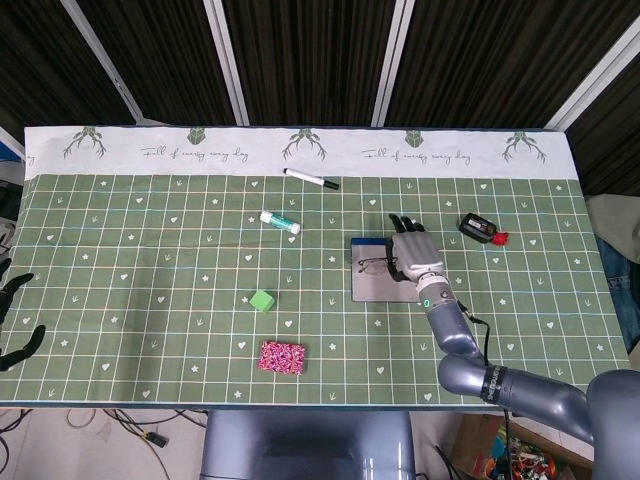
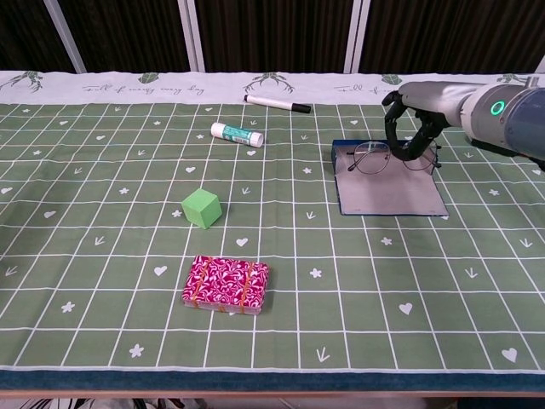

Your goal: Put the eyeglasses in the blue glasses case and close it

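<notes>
Now we are gripping the eyeglasses (image 2: 393, 158) in our right hand's (image 2: 415, 128) fingers (image 2: 397, 135), lining them over the blue glasses case (image 2: 392, 189).

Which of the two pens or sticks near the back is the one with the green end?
The white glue stick, lying nearer than the black-capped marker, has the green end.

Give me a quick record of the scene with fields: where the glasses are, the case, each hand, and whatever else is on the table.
eyeglasses: held by the right hand, over the far end of the case
blue glasses case: open, lying flat, grey lining up
left hand: at the table's left edge, holding nothing, fingers apart
other items: black marker, glue stick, green cube, pink patterned box, black and red object
tablecloth: green grid with white border
</notes>
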Tool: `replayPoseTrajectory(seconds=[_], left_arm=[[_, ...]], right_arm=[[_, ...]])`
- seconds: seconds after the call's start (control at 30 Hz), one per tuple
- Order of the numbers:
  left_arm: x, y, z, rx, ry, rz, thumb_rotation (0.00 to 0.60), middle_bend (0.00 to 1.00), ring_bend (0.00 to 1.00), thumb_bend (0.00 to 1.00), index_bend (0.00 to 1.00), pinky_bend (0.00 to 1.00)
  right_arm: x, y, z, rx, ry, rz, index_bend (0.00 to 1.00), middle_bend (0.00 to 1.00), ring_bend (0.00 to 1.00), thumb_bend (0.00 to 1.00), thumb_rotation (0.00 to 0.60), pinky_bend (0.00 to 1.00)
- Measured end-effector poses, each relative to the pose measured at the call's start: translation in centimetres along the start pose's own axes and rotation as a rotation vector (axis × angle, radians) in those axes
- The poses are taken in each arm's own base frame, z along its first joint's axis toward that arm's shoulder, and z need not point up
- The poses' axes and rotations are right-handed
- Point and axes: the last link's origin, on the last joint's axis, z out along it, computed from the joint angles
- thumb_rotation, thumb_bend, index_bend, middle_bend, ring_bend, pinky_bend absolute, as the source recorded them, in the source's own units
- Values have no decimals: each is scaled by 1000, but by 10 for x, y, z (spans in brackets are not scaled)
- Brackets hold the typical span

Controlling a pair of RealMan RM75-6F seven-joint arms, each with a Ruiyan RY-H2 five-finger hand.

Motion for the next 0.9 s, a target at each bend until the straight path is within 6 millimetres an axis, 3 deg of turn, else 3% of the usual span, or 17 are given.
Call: replayPoseTrajectory(seconds=[0.9], left_arm=[[0, -2, 1, 6, -2, -2, 600, 0, 0, 316, 152, 0]], right_arm=[[-13, -2, 24, -41, -4, -6, 702, 0, 2, 483, 600, 142]])
